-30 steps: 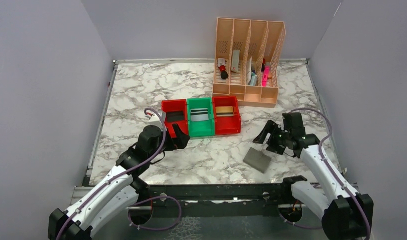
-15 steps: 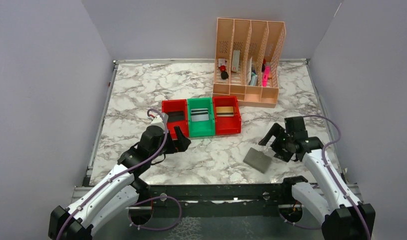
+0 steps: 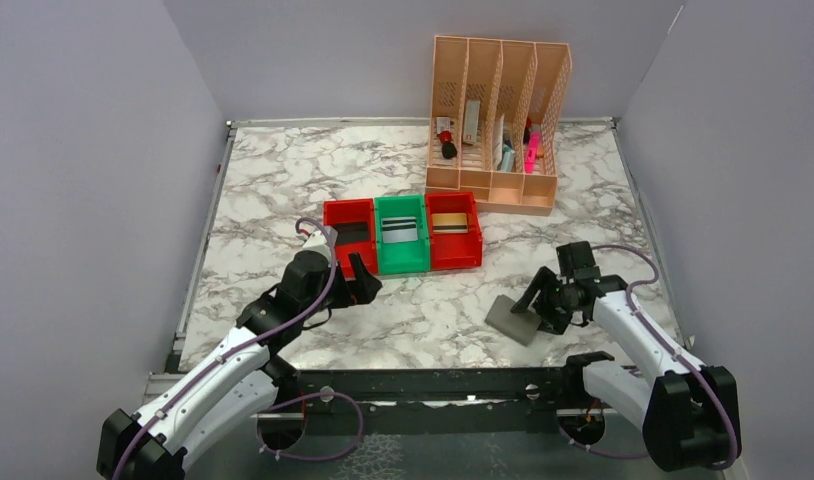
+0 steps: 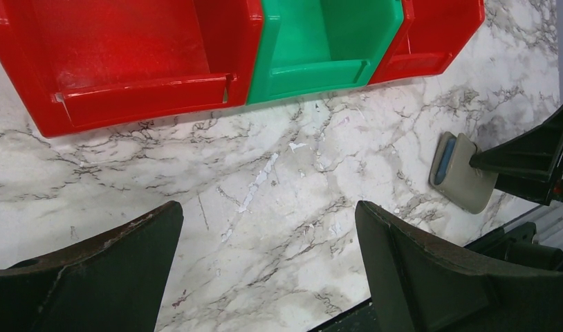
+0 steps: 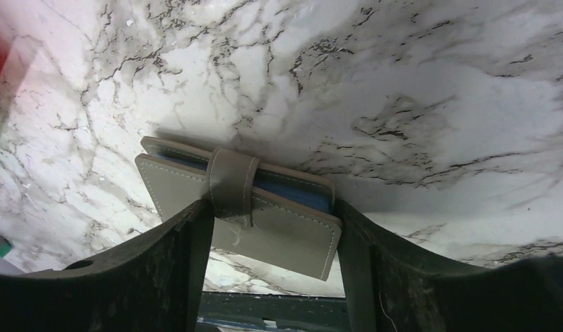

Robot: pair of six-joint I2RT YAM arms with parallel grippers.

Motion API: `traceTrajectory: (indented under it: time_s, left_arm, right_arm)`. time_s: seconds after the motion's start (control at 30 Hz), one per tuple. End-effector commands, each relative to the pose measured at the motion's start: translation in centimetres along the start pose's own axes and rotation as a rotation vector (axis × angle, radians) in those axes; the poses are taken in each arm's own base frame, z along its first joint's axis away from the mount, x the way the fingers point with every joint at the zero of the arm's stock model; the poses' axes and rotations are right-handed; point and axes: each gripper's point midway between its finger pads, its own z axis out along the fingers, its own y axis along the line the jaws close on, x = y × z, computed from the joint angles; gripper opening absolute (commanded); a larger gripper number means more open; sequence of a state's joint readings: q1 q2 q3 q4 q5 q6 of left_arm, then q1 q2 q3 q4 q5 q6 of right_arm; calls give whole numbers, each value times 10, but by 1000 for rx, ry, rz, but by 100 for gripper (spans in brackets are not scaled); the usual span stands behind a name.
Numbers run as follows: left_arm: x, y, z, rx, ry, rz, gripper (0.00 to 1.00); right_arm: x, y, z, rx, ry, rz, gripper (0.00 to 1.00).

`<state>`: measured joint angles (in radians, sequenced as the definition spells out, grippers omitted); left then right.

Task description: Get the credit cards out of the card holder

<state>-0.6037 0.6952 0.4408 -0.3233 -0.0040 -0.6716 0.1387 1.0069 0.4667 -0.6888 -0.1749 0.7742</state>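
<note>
The grey card holder lies folded shut on the marble, its strap fastened. In the right wrist view a blue lining shows along the card holder's edge. My right gripper straddles it: one finger touches its end, the other covers it by the strap. I cannot tell whether it is gripped. A black card, a silver card and a gold card lie in the three bins. My left gripper hangs open over bare marble in front of the bins. It sees the card holder far to its right.
A red bin, a green bin and a second red bin stand side by side mid-table. A tall peach slotted organiser with small items stands at the back. The table's near edge runs just below the card holder.
My right gripper has come forward and down onto the card holder, its jaws narrowing round it. The left gripper drew back slightly from the bins. The card holder has not moved.
</note>
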Motion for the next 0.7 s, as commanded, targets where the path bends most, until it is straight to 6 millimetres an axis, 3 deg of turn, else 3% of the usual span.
traceTrajectory:
  time_s: [0.0,0.23,0.6,0.67]
  left_arm:
    - [0,-1,1,10,-5,-4,99]
    - [-3,-3,-2,22,-22,-8,99]
    - [2,-10,4,60,19,20,99]
    - [5,-10,5,62,35,20,99]
  right_arm:
    - [4,8,2,-75,-6,-46,64]
    - [5,18,1,-159,-19,-73,48]
    - [14,53,-6,-409,-9,-213,43]
    - [12,61,-14,-451,-20,-243,33]
